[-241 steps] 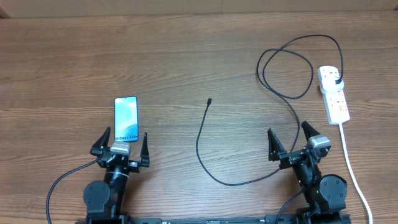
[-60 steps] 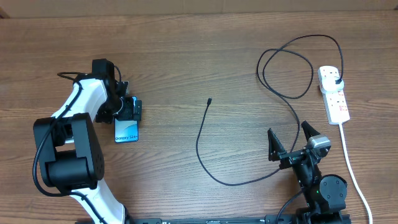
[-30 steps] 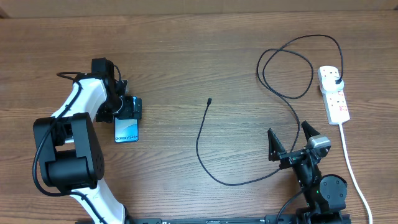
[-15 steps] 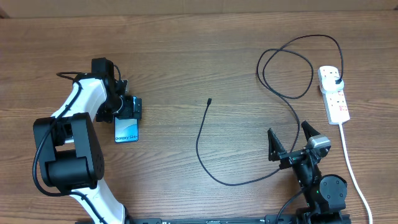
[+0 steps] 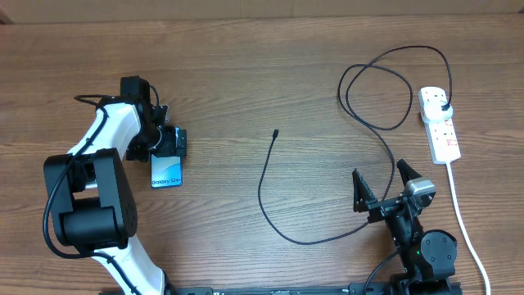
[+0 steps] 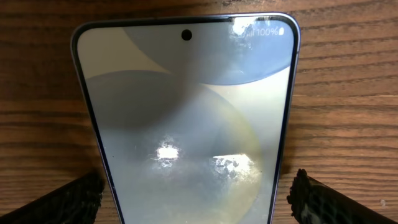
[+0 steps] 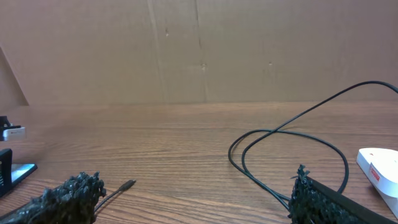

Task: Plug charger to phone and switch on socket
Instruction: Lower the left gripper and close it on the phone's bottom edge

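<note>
Left hand (image 5: 168,144): sits far out on left side of brown wooden tabletop (image 5: 246,65), low over far end of slim rectangular smartphone with light blue screen (image 5: 166,174). Spread wide, grips nothing. In left wrist view: smartphone (image 6: 186,112) flat and screen-up, punch-hole camera at top, black textured fingertips (image 6: 78,200) at bottom corners, one each side of screen, just beside its edges; can't tell if touching. "Galaxy S24" text at end nearer robot base. Right hand (image 5: 382,187): parked near base on right side, splayed open, empty, pointing level across tabletop. Long thin black cable (image 5: 262,184): lies loose mid-tabletop, small connector tip (image 5: 276,132) free at centre, well apart from smartphone; curves down past right hand, then loops up on right. Black plug (image 5: 443,106): sits in far end of white elongated power strip (image 5: 442,135) at right edge, reddish switches on top, on/off not readable. Thick white cord (image 5: 463,217): runs from power strip toward front edge. Right wrist view: cable loops (image 7: 280,134), power strip corner (image 7: 379,165), brown cardboard wall (image 7: 186,50) behind.
</note>
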Robot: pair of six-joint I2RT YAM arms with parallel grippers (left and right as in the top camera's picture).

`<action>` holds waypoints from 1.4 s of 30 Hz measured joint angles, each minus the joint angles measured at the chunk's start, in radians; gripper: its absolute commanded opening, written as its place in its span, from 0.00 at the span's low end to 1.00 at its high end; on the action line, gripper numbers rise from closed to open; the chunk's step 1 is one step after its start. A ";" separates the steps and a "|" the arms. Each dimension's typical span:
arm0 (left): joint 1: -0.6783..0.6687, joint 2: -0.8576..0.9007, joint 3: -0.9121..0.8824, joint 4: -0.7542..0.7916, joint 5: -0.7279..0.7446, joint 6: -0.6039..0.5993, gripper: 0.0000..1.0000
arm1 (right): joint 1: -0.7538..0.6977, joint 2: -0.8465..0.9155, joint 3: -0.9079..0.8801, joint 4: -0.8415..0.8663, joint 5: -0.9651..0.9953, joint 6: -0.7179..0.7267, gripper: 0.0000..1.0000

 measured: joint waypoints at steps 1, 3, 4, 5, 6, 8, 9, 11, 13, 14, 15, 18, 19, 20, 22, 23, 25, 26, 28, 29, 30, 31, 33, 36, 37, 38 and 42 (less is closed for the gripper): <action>0.000 0.000 0.000 -0.001 0.000 0.000 1.00 | 0.000 0.000 0.000 -0.001 0.000 0.000 1.00; 0.000 0.000 0.000 -0.001 0.000 0.000 0.99 | 0.000 0.000 0.000 0.000 0.000 0.000 1.00; 0.000 0.000 0.000 -0.002 0.000 0.000 0.99 | 0.000 0.000 0.000 0.000 0.000 0.000 1.00; 0.000 0.000 0.000 -0.002 0.000 0.000 0.97 | 0.000 0.000 0.000 0.000 0.000 0.000 1.00; 0.000 0.000 0.000 -0.001 0.000 -0.002 0.96 | 0.000 0.000 0.000 0.000 0.000 0.000 1.00; 0.000 0.000 0.000 0.000 0.001 -0.008 0.93 | 0.000 0.000 0.000 -0.001 0.000 0.000 1.00; 0.000 0.000 0.000 0.000 0.002 -0.010 0.94 | 0.000 0.000 0.000 -0.001 0.000 0.000 1.00; 0.000 0.000 0.000 0.000 0.003 -0.019 0.94 | 0.000 0.000 0.000 0.000 0.000 0.000 1.00; -0.002 0.000 0.000 0.000 0.003 -0.033 0.94 | 0.000 0.000 0.000 0.000 0.000 0.000 1.00; -0.005 0.000 0.001 0.000 0.001 -0.047 0.93 | 0.000 0.000 0.000 0.000 0.000 0.000 1.00; -0.011 0.000 0.001 -0.002 -0.004 -0.069 0.92 | 0.000 0.000 0.000 0.000 0.000 0.000 1.00; -0.033 0.002 0.001 -0.010 -0.028 -0.117 0.92 | 0.000 0.000 0.000 -0.001 0.000 0.000 1.00; -0.042 0.004 0.001 -0.013 -0.039 -0.134 0.92 | 0.000 0.000 0.000 -0.001 0.000 0.000 1.00; -0.052 0.005 0.001 -0.017 -0.053 -0.153 0.92 | 0.000 0.000 0.000 -0.001 0.000 0.000 1.00; -0.074 0.008 0.001 -0.026 -0.084 -0.191 0.92 | 0.000 0.000 0.000 -0.001 0.000 0.000 1.00; -0.082 0.009 0.001 -0.030 -0.091 -0.207 0.92 | 0.000 0.000 0.000 0.000 0.000 0.000 1.00; -0.095 0.009 0.001 -0.039 -0.103 -0.244 0.92 | 0.000 0.000 0.000 0.000 0.000 0.000 1.00; -0.100 0.009 0.001 -0.044 -0.110 -0.261 0.92 | 0.000 0.000 0.000 -0.001 0.000 0.000 1.00; -0.106 0.009 0.003 -0.051 -0.119 -0.290 0.90 | 0.000 0.000 0.000 -0.001 0.000 0.000 1.00; -0.108 0.009 0.004 -0.054 -0.120 -0.301 0.89 | 0.000 0.000 0.000 -0.001 0.000 0.000 1.00; -0.110 0.009 0.004 -0.056 -0.120 -0.310 0.88 | 0.000 0.000 0.000 -0.001 0.000 -0.001 1.00; -0.110 0.009 0.004 -0.057 -0.121 -0.316 0.86 | 0.000 0.000 0.000 0.000 0.000 0.000 1.00; -0.112 0.009 0.004 -0.061 -0.121 -0.323 0.85 | 0.000 0.000 0.000 0.000 0.000 0.000 1.00; -0.112 0.009 0.004 -0.078 -0.121 -0.330 0.86 | 0.000 0.000 0.000 -0.001 0.000 0.000 1.00; -0.112 0.009 0.004 -0.080 -0.120 -0.333 0.84 | 0.000 0.000 0.000 0.000 0.000 0.000 1.00; -0.112 0.009 0.004 -0.081 -0.119 -0.334 0.84 | 0.000 0.000 0.000 0.000 0.000 0.000 1.00; -0.113 0.009 0.003 -0.082 -0.116 -0.342 0.80 | 0.000 0.000 0.000 -0.001 0.000 0.000 1.00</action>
